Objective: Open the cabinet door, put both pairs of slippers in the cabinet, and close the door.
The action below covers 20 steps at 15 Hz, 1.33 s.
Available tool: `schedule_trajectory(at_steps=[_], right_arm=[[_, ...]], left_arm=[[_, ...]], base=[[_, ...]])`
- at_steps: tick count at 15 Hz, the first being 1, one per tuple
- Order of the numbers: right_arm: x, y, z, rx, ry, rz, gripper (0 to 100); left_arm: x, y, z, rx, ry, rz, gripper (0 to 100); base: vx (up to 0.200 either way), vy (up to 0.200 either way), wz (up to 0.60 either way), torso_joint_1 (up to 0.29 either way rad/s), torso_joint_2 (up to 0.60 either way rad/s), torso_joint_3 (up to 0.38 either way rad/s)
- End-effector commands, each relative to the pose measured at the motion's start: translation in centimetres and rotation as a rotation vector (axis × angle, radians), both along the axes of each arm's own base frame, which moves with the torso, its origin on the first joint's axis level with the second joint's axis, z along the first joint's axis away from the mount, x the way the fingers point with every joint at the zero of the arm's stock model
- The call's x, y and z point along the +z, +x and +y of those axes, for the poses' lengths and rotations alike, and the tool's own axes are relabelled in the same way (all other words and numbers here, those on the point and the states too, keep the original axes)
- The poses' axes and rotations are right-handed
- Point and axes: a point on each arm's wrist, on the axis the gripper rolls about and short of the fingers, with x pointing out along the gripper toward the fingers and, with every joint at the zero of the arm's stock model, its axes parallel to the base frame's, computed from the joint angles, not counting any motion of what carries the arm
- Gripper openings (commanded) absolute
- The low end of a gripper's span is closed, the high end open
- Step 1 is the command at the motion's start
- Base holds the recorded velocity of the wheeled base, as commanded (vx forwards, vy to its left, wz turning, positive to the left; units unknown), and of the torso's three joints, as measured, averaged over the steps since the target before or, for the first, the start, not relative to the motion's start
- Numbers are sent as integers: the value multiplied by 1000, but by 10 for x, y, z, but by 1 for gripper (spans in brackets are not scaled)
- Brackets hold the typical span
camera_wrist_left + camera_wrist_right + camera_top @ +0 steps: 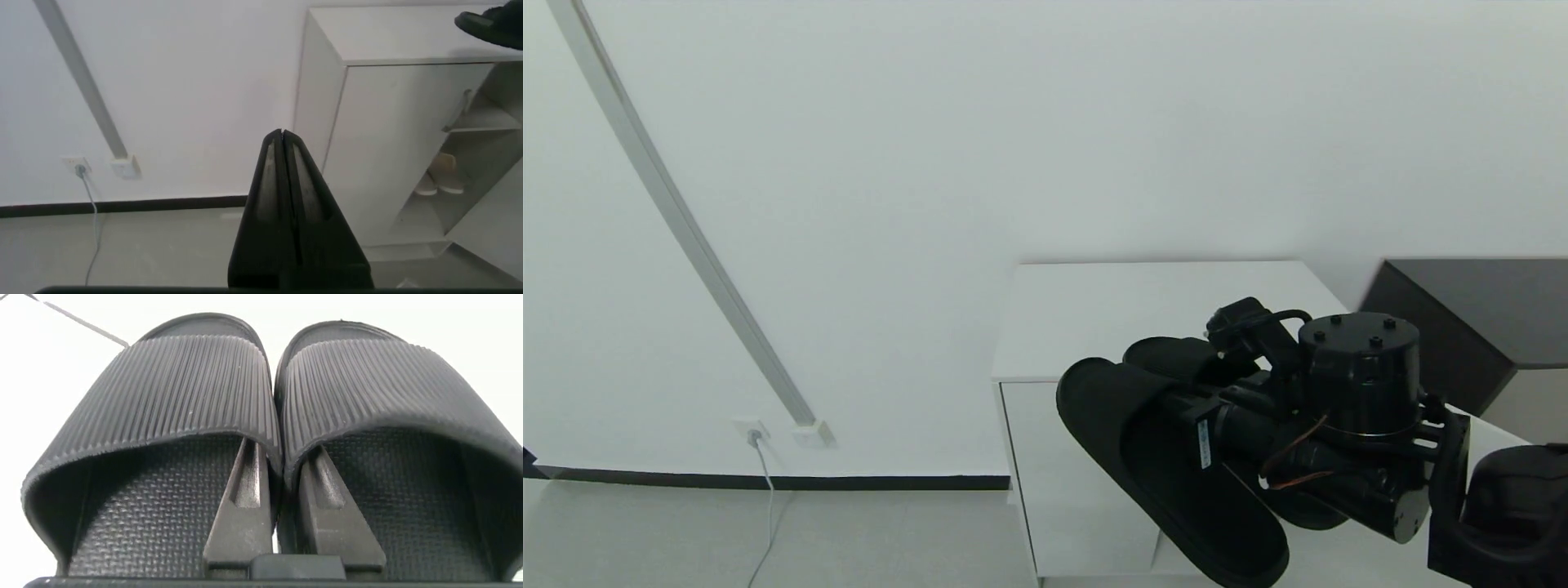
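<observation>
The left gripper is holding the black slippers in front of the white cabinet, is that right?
No, the right gripper holds the black slippers in front of the white cabinet; the right wrist view shows it. The left gripper is shut, empty.

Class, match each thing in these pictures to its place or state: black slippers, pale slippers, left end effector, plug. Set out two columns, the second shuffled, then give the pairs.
Column one
1. black slippers
2. pale slippers
3. left end effector
4. plug

Column two
A. on a shelf in the cabinet
B. shut, holding nothing
C. in the wall socket
D. clamped in the right end effector

Pairs: 1-D, 2-A, 3-B, 4-C.
</observation>
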Motion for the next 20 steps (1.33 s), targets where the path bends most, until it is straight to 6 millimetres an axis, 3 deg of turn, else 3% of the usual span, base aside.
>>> schedule_trajectory(at_steps=[1, 15, 20], right_arm=[[2, -2, 0, 2, 4, -6, 0], [8, -23, -8, 37, 16, -14, 0], [7, -33, -3, 76, 13, -10, 0]], left_arm=[[0, 0, 0, 1, 0, 0, 0], [0, 0, 0, -1, 1, 0, 0], [0, 0, 0, 1, 0, 0, 0]], base=[[0, -200, 0, 2, 2, 2], [0, -200, 0, 3, 2, 2], [0, 0, 0, 0, 0, 0]])
